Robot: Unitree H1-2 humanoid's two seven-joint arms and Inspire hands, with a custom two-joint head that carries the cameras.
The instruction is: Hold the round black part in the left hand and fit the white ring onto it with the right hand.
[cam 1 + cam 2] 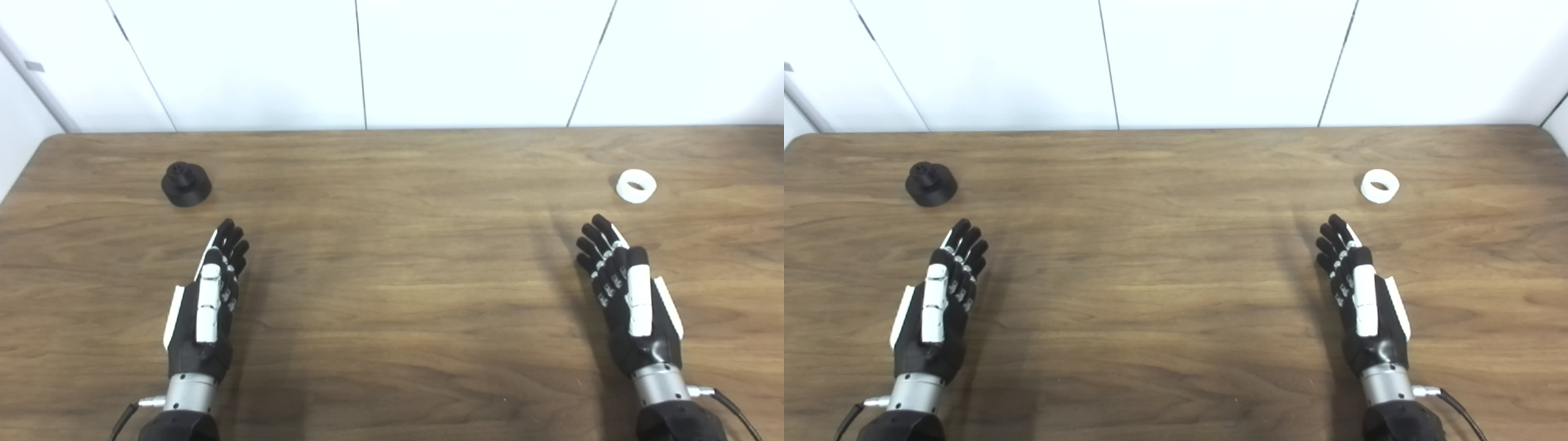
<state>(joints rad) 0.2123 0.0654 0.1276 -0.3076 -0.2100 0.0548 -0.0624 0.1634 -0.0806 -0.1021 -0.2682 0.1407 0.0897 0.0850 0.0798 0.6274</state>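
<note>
My left robot hand point(205, 306) and right robot hand point(634, 300) wait, fingers apart and empty, on the bench point(392, 275); black part point(186, 183) at 11 o'clock, white ring point(636, 185) at 1, each parked ahead of its own hand.

Left hand point(205, 306), right hand point(631, 300), both empty, outstretched

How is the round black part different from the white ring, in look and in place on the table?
The round black part is black and solid, with a small knob on top; the white ring is white and hollow, with an open hole. The black part lies far left, beyond the left hand; the ring lies far right, beyond the right hand. The black part looks wider than the ring. Both are round, rest on the table, and are untouched.
</note>
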